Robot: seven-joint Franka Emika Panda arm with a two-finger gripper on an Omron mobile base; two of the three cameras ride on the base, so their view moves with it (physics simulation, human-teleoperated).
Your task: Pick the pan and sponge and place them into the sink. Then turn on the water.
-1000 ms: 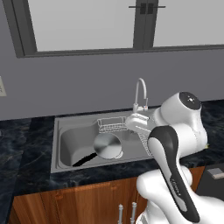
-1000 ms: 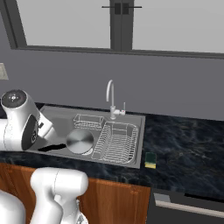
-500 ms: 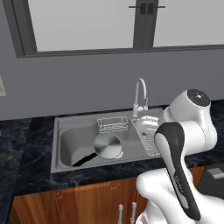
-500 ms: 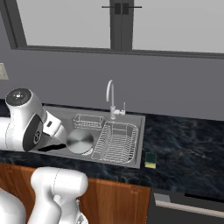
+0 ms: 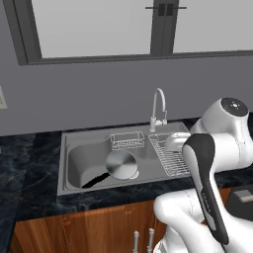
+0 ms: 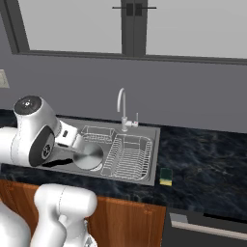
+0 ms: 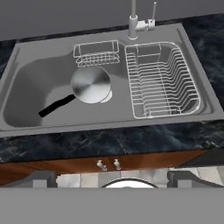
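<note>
Gripper (image 7: 112, 177) jaws spread wide, nothing between them, high above the counter's front edge, looking down on the sink (image 7: 39, 78). Pan (image 7: 90, 85) lies in the basin, black handle toward the near left corner. Dish rack (image 7: 162, 78) in the right half. Sponge (image 6: 166, 176) on the dark counter (image 6: 207, 159), just right of the sink.

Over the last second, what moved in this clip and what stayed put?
The white arm swung rightward, away from the basin; nothing was grasped or released. The silver-grey frying pan stayed in the steel sink, the yellow-and-green sponge stayed on the dark counter, and the faucet stayed dry.
</note>
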